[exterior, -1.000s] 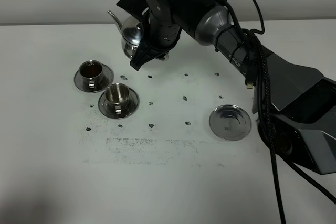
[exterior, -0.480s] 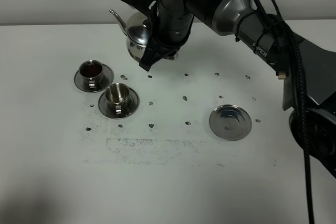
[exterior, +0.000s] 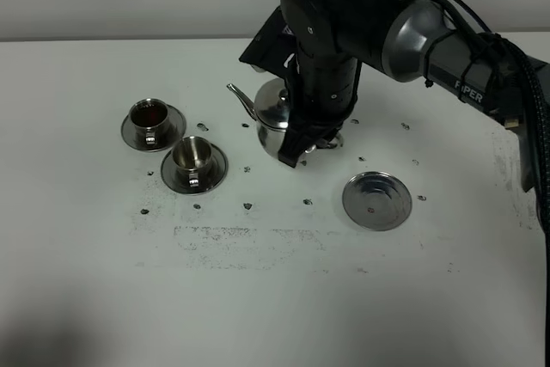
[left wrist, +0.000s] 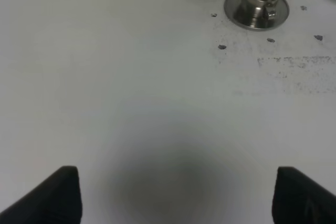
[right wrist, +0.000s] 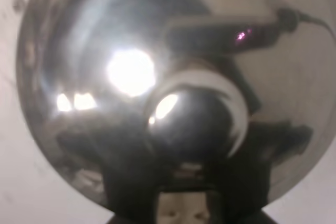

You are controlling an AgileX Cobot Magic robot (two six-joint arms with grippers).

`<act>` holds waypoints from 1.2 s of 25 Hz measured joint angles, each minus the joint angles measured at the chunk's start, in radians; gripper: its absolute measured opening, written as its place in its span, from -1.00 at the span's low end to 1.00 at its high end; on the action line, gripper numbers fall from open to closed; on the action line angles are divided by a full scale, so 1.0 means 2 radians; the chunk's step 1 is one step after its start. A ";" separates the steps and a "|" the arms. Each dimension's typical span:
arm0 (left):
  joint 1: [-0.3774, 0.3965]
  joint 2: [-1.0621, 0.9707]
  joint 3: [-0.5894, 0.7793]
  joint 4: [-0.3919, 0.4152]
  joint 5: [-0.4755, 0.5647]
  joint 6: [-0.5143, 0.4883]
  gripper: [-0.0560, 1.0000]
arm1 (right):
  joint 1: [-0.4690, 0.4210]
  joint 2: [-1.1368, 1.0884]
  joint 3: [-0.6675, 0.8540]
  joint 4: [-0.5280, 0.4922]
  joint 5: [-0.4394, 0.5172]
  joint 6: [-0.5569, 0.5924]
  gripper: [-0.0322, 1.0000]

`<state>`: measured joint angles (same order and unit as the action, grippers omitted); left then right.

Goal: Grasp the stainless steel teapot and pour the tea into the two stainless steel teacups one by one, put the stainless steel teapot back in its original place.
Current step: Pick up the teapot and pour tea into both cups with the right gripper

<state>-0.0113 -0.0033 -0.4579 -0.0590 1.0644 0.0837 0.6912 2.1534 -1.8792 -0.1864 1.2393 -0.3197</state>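
my left claw (left wrist: 176,184) hangs open and empty over the table (left wrist: 131,77), parked well apart from the work. the left cup (exterior: 152,115) shows dark tea. the second cup (exterior: 192,155), just beside it, looks shiny inside, and i cannot tell if it is filled. right of them the teapot (exterior: 273,119) hangs upright, spout toward the cups, with the right claw (exterior: 309,139) clamped on its handle side so it can tip that way. the lone saucer (exterior: 375,201) farther right is likely its home.

White table (exterior: 86,298), dark specks (exterior: 247,205), maybe stains, 1 lone steel saucer (exterior: 374,202)
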 joint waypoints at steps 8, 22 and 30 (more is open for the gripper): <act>0.000 0.000 0.000 0.000 0.000 0.000 0.47 | 0.014 0.000 0.011 -0.074 -0.001 -0.037 -0.60; 0.000 0.000 0.000 0.000 0.000 0.000 0.47 | 0.059 0.020 0.011 -0.146 -0.003 -0.052 -0.60; 0.000 0.000 0.000 0.000 0.000 0.000 0.47 | 0.074 0.034 0.010 -0.170 -0.012 -0.056 -0.60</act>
<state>-0.0113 -0.0033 -0.4579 -0.0590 1.0644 0.0837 0.8394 2.2213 -1.8584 -0.5266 1.2152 -0.4309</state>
